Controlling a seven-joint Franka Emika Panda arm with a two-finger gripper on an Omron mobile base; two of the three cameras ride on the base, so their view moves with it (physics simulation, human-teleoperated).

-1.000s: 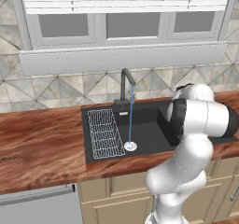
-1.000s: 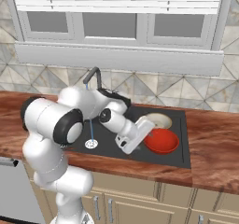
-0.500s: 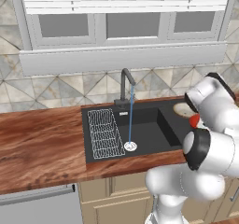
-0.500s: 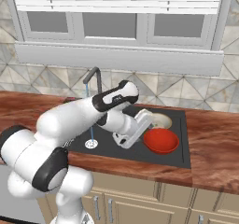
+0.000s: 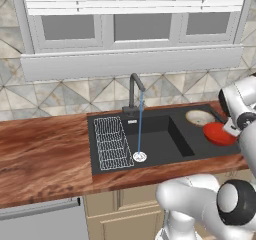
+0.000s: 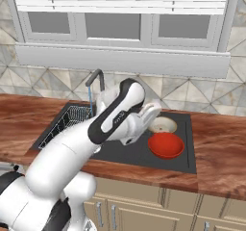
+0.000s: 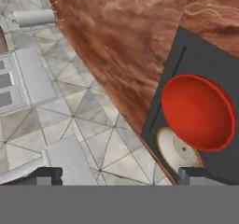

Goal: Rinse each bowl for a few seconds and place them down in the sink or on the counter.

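The red bowl [image 5: 219, 134] [image 6: 166, 145] [image 7: 198, 113] rests upright in the right end of the black sink [image 5: 155, 146] [image 6: 139, 153]. The beige bowl [image 5: 200, 117] [image 6: 162, 125] [image 7: 177, 150] sits just behind it, touching or nearly touching. My gripper [image 7: 119, 175] hovers above the sink's right part, open, with nothing between its fingers. In the hand view both bowls lie ahead at the right, apart from the fingertips [image 7: 46, 174]. My white hand [image 6: 151, 112] hangs nearer to me than the beige bowl. The reddish-brown counter [image 5: 45, 154] [image 6: 221, 153] [image 7: 121, 45] runs along both sides of the sink.
Water streams from the dark faucet [image 5: 134, 86] [image 6: 96, 78] down to the silver drain [image 5: 140, 157]. A white wire rack [image 5: 112, 143] [image 6: 67, 121] fills the sink's left part. Tiled wall and a window sill rise behind. My arm [image 6: 110, 124] crosses over the sink's middle.
My arm has swung up and over, and the hand has lifted from low beside the red bowl to higher up. Neither bowl has moved. Water keeps running.
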